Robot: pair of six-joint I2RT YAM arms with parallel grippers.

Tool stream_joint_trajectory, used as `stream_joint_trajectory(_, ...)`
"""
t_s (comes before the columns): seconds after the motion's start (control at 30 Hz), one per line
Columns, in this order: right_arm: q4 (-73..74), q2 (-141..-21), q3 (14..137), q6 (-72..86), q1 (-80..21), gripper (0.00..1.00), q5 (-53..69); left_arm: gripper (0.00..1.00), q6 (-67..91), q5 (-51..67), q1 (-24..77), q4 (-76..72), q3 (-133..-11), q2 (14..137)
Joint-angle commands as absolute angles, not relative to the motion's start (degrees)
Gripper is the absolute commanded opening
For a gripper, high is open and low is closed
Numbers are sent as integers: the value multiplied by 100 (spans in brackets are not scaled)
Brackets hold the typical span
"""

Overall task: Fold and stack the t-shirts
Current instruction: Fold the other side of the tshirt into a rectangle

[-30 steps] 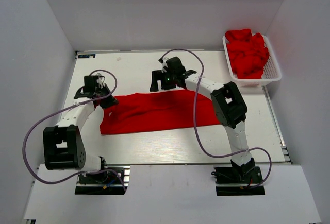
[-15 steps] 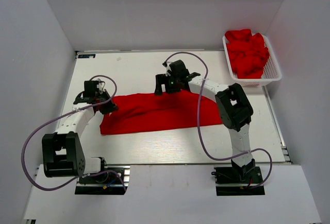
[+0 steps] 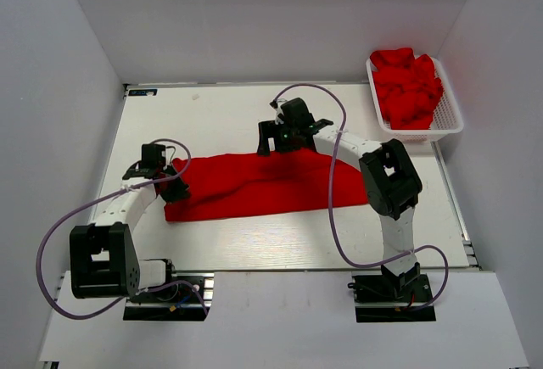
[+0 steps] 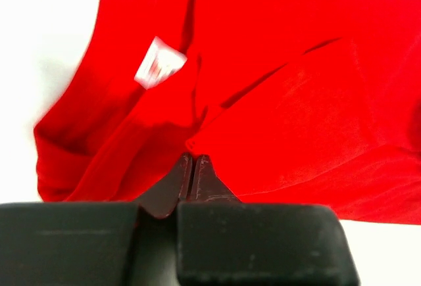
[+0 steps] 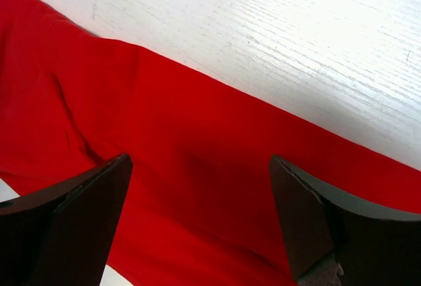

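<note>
Basket (image 3: 422, 136) holding crumpled t-shirts (image 3: 407, 89) stands well right of spread t-shirt (image 3: 271, 184).

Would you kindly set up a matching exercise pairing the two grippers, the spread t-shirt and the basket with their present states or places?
1 left gripper
2 right gripper
3 spread t-shirt
4 white basket

A far right corner, holding crumpled red t-shirts
B wide open above the spread t-shirt's far edge
C lying flat at the centre
D shut on the spread t-shirt

Pairs: 1-D, 2-B, 3-C, 4-A
</note>
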State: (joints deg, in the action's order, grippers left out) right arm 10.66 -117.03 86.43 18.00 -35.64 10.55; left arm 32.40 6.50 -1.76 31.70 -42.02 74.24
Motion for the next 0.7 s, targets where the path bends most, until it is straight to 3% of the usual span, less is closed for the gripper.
stream_joint_trajectory(0.0,1142,-11400,8614,1705,-3525,90,932,8,3383,563,-219,3226,-3929,7154)
stream_joint_trajectory(0.33,1195,-11224,8464,1670,-3533,90,668,14,3551,370,-158,3893,-3736,6752)
stream_joint_trajectory(0.43,1204,-11215,8455,1670,-3542,90,677,30,3612,194,-158,3894,-3613,6566)
stream_joint_trajectory(0.5,1204,-11197,8420,1661,-3533,90,703,53,3612,193,-158,3894,-3612,6565)
stream_joint_trajectory(0.6,1213,-11171,8376,1644,-3533,90,738,78,3665,193,-158,3955,-3665,6697)
stream_joint_trajectory(0.67,1222,-11101,8315,1600,-3542,90,712,84,3665,193,-158,4016,-3761,6750)
